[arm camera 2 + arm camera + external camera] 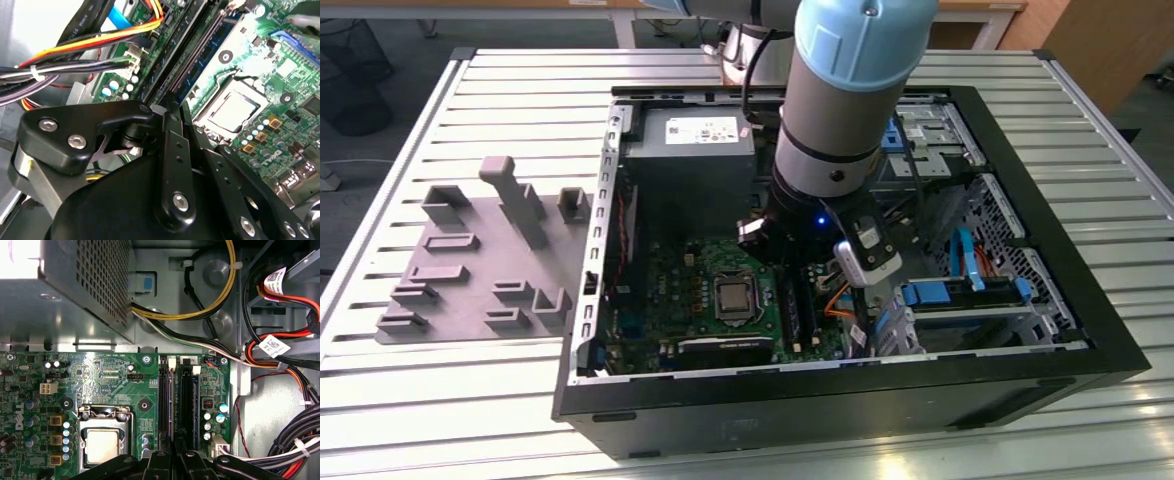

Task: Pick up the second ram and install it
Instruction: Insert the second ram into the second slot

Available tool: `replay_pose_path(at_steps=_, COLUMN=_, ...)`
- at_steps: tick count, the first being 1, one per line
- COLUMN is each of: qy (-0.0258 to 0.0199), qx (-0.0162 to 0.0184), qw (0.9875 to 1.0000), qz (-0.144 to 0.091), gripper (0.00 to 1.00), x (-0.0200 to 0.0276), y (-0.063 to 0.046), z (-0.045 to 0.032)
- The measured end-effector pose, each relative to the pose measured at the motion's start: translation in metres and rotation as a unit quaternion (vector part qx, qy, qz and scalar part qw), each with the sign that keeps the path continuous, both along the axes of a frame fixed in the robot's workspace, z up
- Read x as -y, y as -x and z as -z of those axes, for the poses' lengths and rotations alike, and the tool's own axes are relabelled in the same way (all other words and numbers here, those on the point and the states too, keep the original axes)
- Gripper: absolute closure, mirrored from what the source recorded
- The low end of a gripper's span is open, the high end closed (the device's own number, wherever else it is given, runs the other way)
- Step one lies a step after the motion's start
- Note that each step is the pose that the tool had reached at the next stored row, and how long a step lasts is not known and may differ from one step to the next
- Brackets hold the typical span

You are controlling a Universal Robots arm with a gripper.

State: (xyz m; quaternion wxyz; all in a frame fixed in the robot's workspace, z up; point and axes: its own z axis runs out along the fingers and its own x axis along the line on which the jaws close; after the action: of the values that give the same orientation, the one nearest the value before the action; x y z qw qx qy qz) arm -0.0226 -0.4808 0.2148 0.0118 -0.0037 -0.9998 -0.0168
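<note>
The second ram [173, 400] is a thin blue-green stick standing on edge in a slot of the green motherboard [100, 375], inside the open computer case [854, 400]. My gripper [173, 454] reaches straight down over one end of the stick, and its black fingers sit close on either side of it, shut on the stick. In the second wrist view the second ram [197, 60] runs away from the gripper [167, 105] along the slots. A similar stick [198, 405] stands in a neighbouring slot. In the exterior view the gripper [781, 262] is low inside the case.
The processor socket [102, 442] lies beside the slots. A grey power supply box [694, 150] fills the case's far end. Bundles of coloured cables [280, 355] hang on the slots' other side. A grey parts fixture [487, 260] rests on the slatted table at the exterior view's left.
</note>
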Motion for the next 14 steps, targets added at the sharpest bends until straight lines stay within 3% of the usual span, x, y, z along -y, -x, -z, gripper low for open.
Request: replay_pose_path(at_steps=14, qy=0.0000, qx=-0.0018, qw=1.0000, qz=0.000, gripper=0.86, x=0.0008, y=0.0000, z=0.0030)
